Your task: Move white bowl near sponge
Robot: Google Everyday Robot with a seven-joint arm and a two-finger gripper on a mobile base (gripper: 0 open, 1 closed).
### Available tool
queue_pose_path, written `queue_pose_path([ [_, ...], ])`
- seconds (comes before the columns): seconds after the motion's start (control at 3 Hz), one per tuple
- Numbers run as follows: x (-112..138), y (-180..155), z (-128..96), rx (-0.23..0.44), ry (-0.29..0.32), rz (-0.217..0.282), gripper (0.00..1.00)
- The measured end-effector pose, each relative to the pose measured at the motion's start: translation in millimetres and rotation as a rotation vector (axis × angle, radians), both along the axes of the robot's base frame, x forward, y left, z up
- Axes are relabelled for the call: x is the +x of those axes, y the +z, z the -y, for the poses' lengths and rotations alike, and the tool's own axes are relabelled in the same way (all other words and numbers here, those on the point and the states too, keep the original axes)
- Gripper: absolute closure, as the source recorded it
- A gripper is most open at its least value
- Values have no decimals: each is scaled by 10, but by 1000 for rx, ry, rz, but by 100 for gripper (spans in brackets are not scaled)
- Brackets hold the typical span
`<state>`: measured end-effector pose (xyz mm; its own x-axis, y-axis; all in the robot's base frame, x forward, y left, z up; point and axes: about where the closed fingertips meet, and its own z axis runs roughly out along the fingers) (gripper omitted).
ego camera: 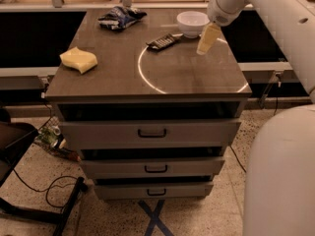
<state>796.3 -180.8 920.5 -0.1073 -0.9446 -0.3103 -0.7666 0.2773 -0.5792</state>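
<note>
The white bowl (192, 22) stands upright at the far right of the cabinet top (118, 77). The sponge (78, 59), a pale yellow block with wavy edges, lies near the left edge of the top. My gripper (207, 39) hangs from the white arm just to the right of the bowl and a little nearer the front, its pale fingers pointing down well above the surface. It holds nothing that I can see. Bowl and sponge lie far apart, on opposite sides of the top.
A dark blue-and-white snack bag (121, 17) lies at the far middle. A dark flat remote-like object (161, 42) lies just left of the bowl. A white ring (147, 82) is marked on the top. Three drawers (150, 132) sit below. My arm's body (280, 171) fills the right foreground.
</note>
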Motion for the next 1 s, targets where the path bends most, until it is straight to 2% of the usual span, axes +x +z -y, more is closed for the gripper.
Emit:
queue_pose_path([
  [0.67,428,-93,70,-76,-9,25,0],
  [1.0,740,-172,96,-126,-53,61,0],
])
